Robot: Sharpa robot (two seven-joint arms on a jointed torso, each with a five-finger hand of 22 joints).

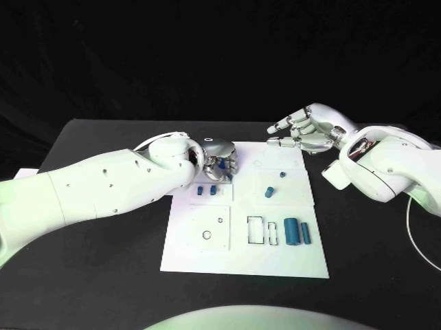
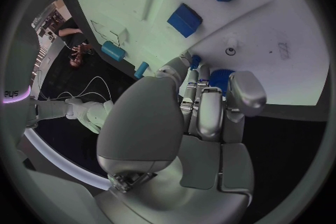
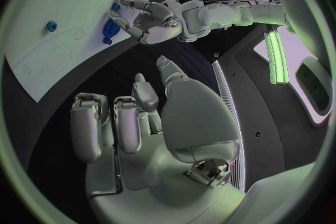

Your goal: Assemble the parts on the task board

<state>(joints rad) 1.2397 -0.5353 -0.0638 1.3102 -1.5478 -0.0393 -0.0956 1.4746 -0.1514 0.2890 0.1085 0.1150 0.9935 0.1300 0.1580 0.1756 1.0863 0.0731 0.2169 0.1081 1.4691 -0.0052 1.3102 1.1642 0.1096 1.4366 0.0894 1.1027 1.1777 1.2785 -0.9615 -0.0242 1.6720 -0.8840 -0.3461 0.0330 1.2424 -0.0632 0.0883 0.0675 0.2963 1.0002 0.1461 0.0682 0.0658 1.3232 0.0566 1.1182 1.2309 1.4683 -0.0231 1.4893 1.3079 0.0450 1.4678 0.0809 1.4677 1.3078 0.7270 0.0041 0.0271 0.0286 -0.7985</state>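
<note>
The white task board lies mid-table. My left hand is down on its far left corner, fingers and thumb closed round a blue part, which also shows as the blue part under that hand. My right hand hovers above the board's far right corner, empty, fingers loosely bent and apart from the thumb. Two small blue blocks lie near the left hand. A blue peg stands mid-board. Two blue cylinders lie at the near right beside empty slots.
Round holes sit in the board's near left panel. A small blue piece is near the far right. A white cable runs along the table's right side. Bare black table flanks the board.
</note>
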